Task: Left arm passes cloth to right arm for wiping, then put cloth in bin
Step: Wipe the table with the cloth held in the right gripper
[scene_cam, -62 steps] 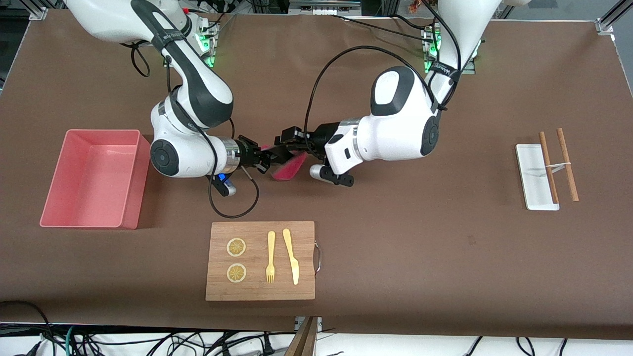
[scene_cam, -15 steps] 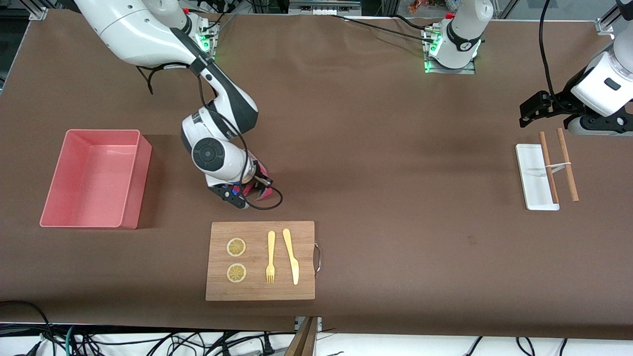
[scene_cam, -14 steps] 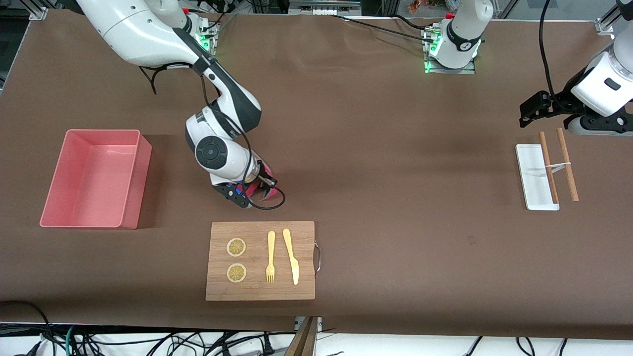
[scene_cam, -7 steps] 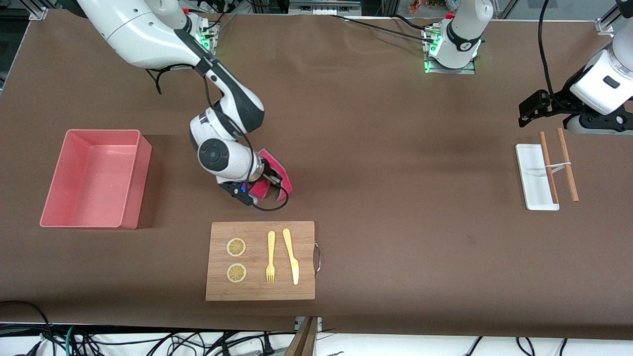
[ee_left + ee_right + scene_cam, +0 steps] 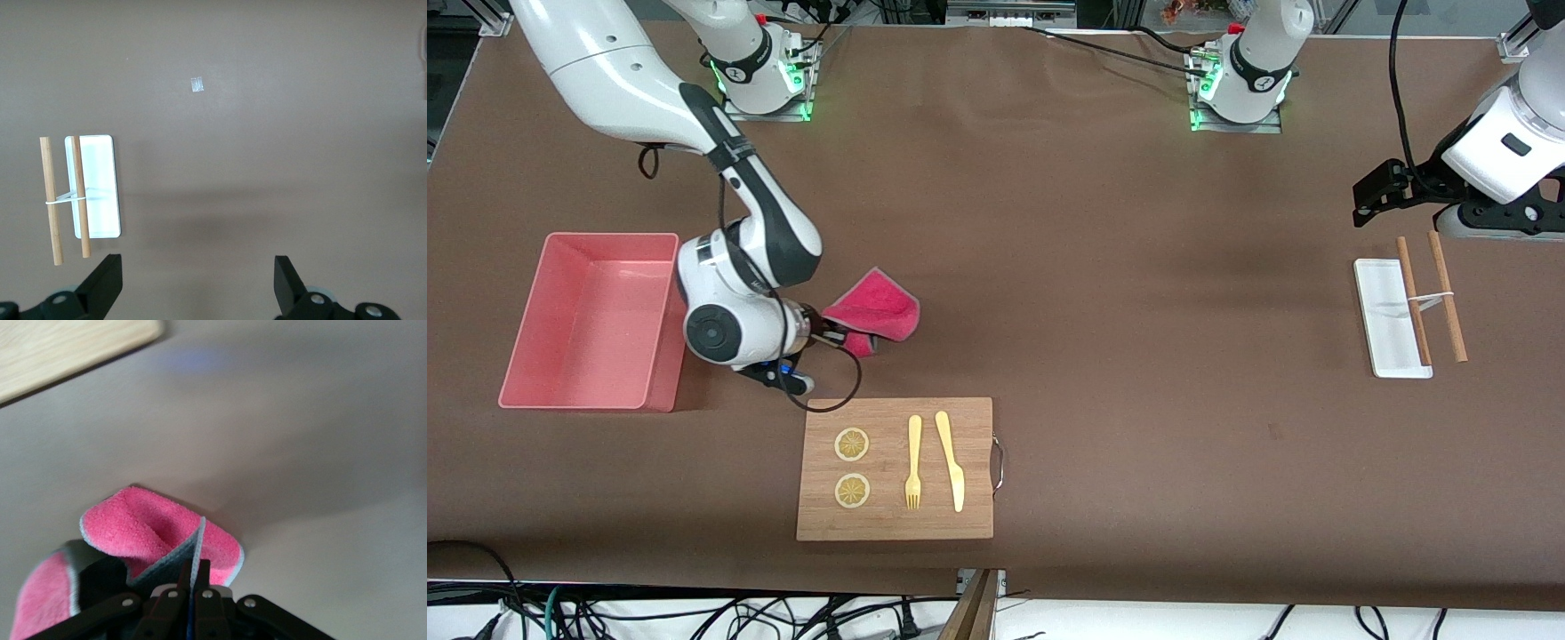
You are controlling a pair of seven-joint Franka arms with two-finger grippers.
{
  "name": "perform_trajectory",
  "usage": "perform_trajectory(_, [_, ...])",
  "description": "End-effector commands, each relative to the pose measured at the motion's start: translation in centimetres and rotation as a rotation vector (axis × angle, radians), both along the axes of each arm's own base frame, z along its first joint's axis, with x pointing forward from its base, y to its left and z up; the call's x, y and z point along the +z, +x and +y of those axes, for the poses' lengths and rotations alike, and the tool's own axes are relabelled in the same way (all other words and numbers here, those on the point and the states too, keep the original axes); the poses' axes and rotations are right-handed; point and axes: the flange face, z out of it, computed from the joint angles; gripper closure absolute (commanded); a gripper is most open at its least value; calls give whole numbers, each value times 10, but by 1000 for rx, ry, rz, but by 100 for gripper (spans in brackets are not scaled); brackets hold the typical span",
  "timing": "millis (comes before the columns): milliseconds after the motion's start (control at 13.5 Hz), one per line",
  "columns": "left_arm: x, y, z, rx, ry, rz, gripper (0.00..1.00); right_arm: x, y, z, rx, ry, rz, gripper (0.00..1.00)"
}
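Observation:
The magenta-pink cloth (image 5: 874,308) hangs folded from my right gripper (image 5: 838,335), which is shut on its edge, low over the brown table between the pink bin (image 5: 596,320) and the wooden board. In the right wrist view the cloth (image 5: 160,533) is pinched between the shut fingers (image 5: 193,577). The bin is a large salmon-pink tub at the right arm's end of the table. My left gripper (image 5: 1374,191) is open and empty, up over the table beside the white tray; its fingertips (image 5: 107,280) stand wide apart.
A wooden cutting board (image 5: 895,468) with two lemon slices, a fork and a knife lies nearer the front camera than the cloth. A narrow white tray (image 5: 1390,316) with two wooden sticks (image 5: 1430,293) lies at the left arm's end, also in the left wrist view (image 5: 97,187).
My right gripper has swept toward the bin with the cloth, which now trails out flatter. Since the handover, the left arm has withdrawn to its end and stays there.

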Motion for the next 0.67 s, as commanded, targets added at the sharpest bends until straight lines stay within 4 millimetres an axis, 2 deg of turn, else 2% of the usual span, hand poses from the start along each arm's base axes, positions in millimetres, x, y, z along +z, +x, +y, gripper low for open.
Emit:
perform_trajectory(0, [7,-3,-4,-3,-15,-12,0,14,6,-42,98,0,-4,100])
perform_trajectory(148, [7,-4,-4,-3,-15,-14,0,13,10,-77,155,2,16,100])
perform_trajectory(222, [7,-4,-4,-3,-15,-14,0,19,12,-87,174,2,6,100])
perform_trajectory(296, [7,-4,-4,-2,-15,-14,0,34,15,-91,183,2,-17,100])
perform_trajectory(444, [7,-4,-4,-2,-15,-14,0,77,17,-99,179,0,-56,100])
perform_trajectory(592, [7,-4,-4,-2,-15,-14,0,130,16,-112,178,-12,-45,100])
